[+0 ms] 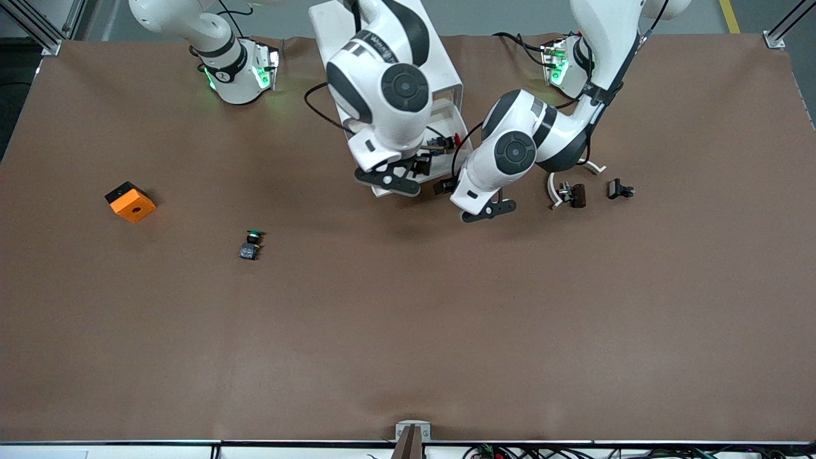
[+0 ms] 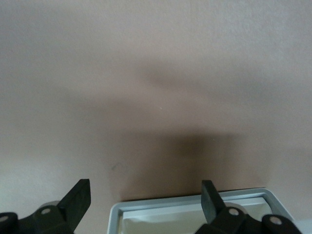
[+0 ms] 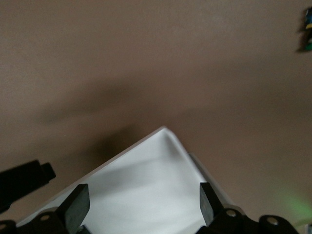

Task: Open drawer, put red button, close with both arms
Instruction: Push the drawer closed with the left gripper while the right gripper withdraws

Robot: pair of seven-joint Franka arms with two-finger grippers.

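**Drawer open, red button seen inside**

Drawer (image 1: 456,137) is seen pulled out of the white cabinet (image 1: 440,64), with the red button (image 1: 456,138) lying in its tray. Across the brown table covering (image 1: 408,319), from the right arm's end: an orange block (image 1: 131,201) is seen, then a green-capped button (image 1: 251,245), nearer the front camera. The right gripper (image 3: 141,200) is held over the drawer's corner, fingers spread and empty. The left gripper (image 2: 144,200) is held at the drawer's rim, fingers likewise parted. Small black parts (image 1: 574,193) are noted toward the left arm's end.
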